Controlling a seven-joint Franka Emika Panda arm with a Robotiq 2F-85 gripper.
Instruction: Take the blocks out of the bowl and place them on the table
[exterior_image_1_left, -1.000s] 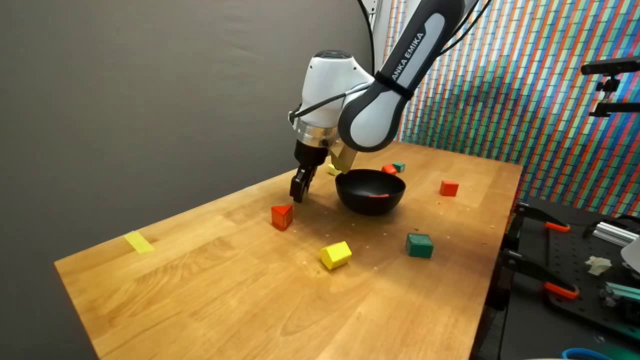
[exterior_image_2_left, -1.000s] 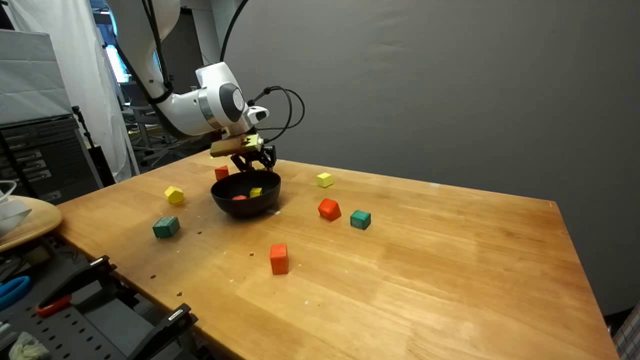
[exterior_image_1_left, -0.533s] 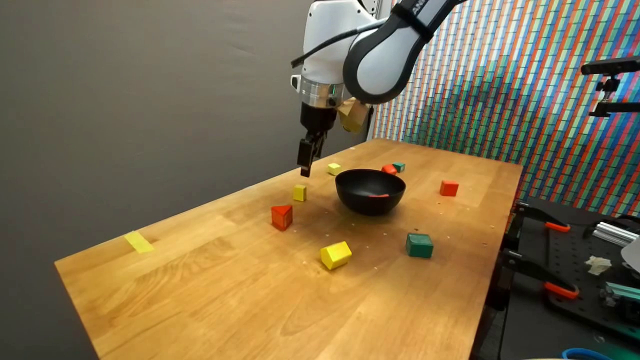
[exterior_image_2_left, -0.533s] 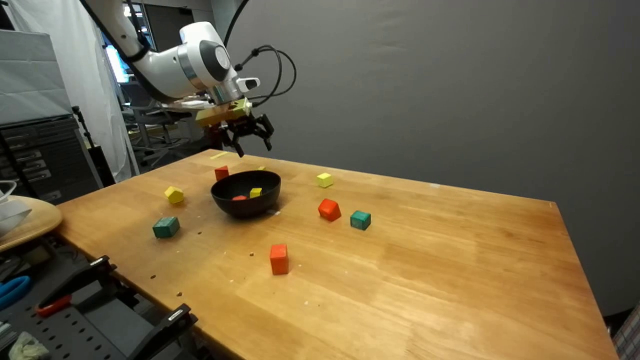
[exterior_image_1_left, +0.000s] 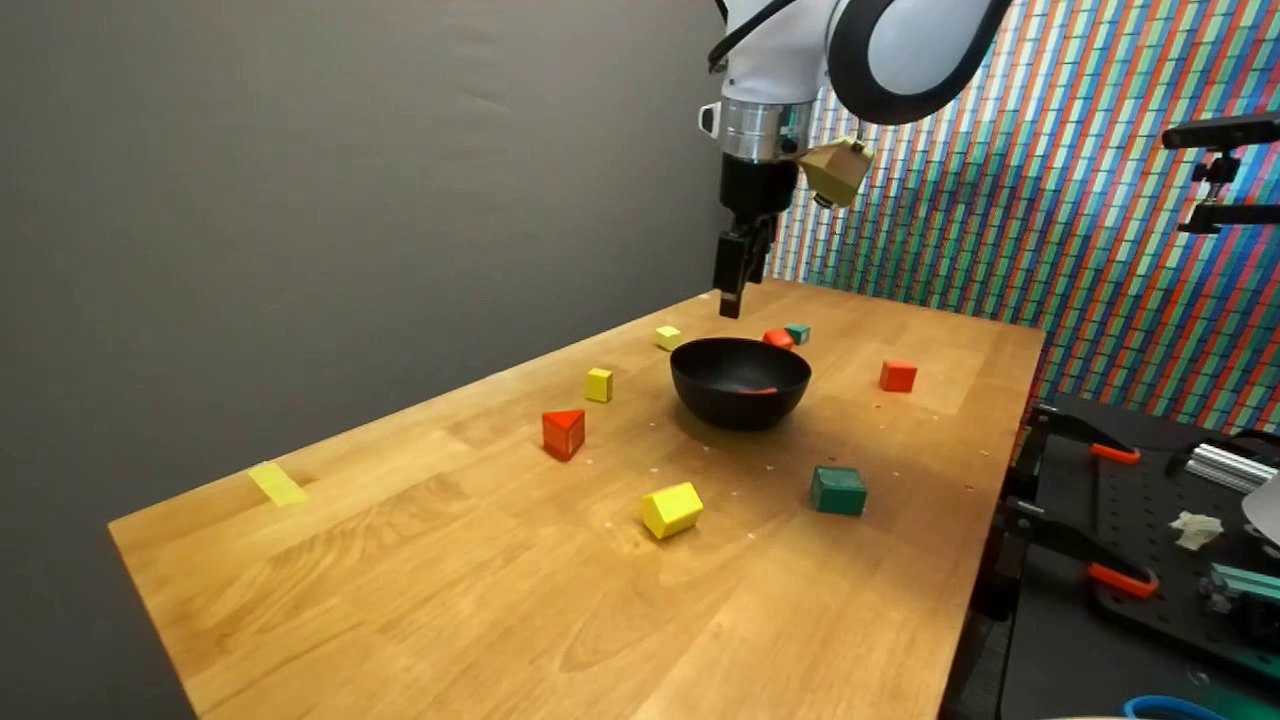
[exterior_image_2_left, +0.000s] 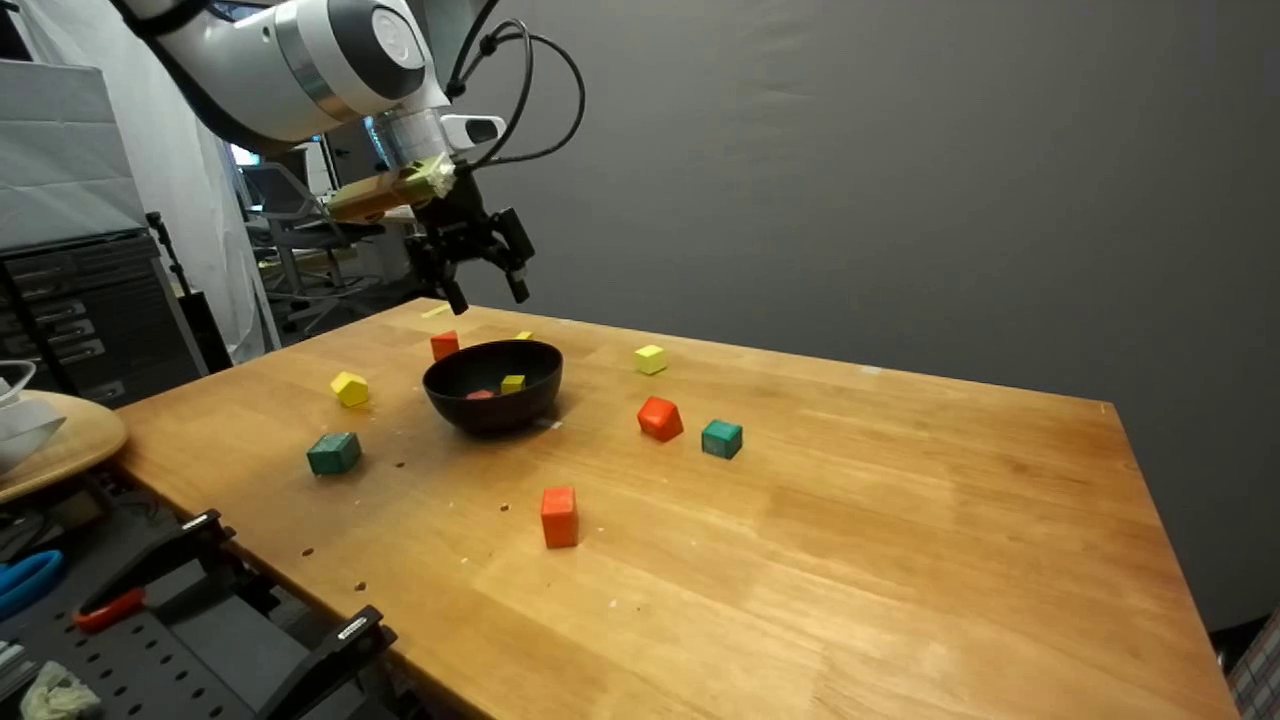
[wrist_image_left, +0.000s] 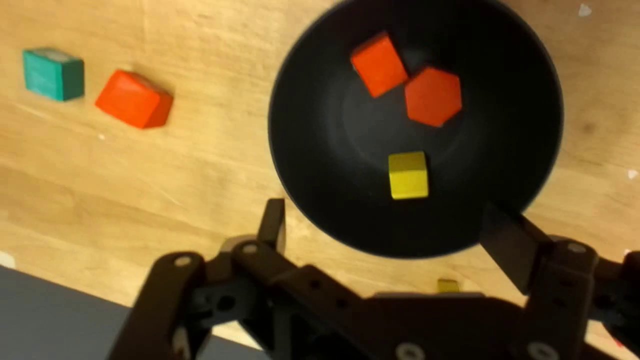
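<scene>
Blocks (wrist_image_left: 408, 182): two red, one yellow inside bowl (wrist_image_left: 320, 175); others scattered on table (exterior_image_2_left: 900, 520); hand (exterior_image_2_left: 490, 300) above, jaws spread wide.

Bowl (exterior_image_1_left: 740, 412) on the table (exterior_image_1_left: 450, 600), pincer (exterior_image_2_left: 490, 302) above and apart from both. In the bowl, wrist view: a first block (wrist_image_left: 379, 65) just beside a second block (wrist_image_left: 433, 96), a third block (wrist_image_left: 408, 175) nearer the pincer. On the table around the bowl, in an exterior view: three blocks (exterior_image_1_left: 599, 385) to its left, a pair of blocks (exterior_image_1_left: 777, 338) behind it, a lone block (exterior_image_1_left: 898, 376) to its right, and two blocks (exterior_image_1_left: 838, 490) before it, apart from each other. Scrap (exterior_image_1_left: 278, 484) at far left, near the table's edge
</scene>
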